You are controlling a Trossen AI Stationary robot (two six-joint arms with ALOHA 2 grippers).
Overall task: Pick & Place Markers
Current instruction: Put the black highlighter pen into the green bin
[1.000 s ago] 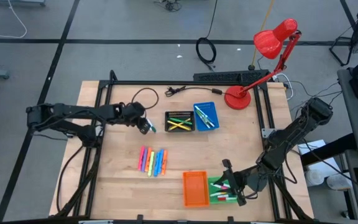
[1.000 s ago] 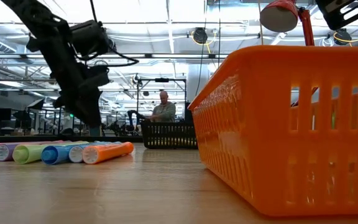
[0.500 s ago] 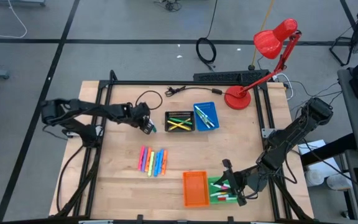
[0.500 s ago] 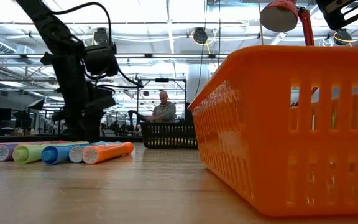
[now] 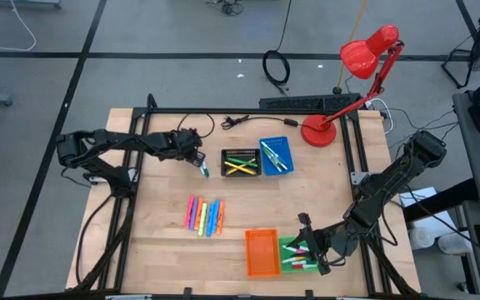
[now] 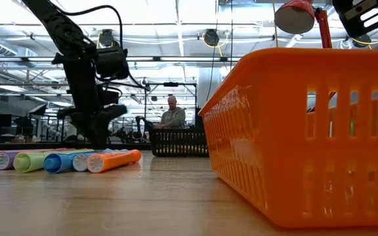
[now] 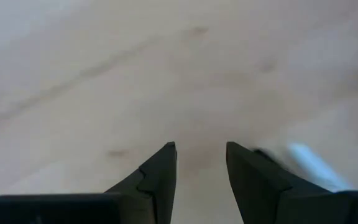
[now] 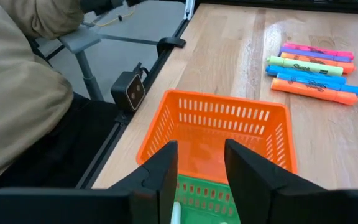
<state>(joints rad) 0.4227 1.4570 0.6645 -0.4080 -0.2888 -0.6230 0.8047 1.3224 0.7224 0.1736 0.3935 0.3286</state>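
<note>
Several bright markers [image 5: 204,215] lie side by side on the wood at mid-table; they also show as the row of markers [image 6: 77,159] in the low view and the markers [image 8: 312,68] in the right wrist view. My left gripper [image 5: 198,161] points steeply down just left of the black tray [image 5: 241,162], open, with bare wood between its fingers [image 7: 201,146]. A single white-and-blue marker [image 7: 309,163] lies on the table beside one finger, apart from the row, the same lone marker [image 5: 205,172] as in the high view. My right gripper [image 8: 201,155] hangs open over the green tray [image 5: 298,254], facing the orange tray [image 8: 216,137].
The black tray and the blue tray [image 5: 275,155] at the far middle hold markers, as does the green tray beside the orange tray [image 5: 262,252] at the near edge. A red desk lamp [image 5: 365,58] stands far right. A person's beige sleeve [image 8: 17,93] is beyond the near edge.
My left gripper has shifted a little toward the table's right and far edge, sunk slightly and turned about its wrist, tipping steeper. The lone marker beside it has stayed on the wood. My right arm has kept still.
</note>
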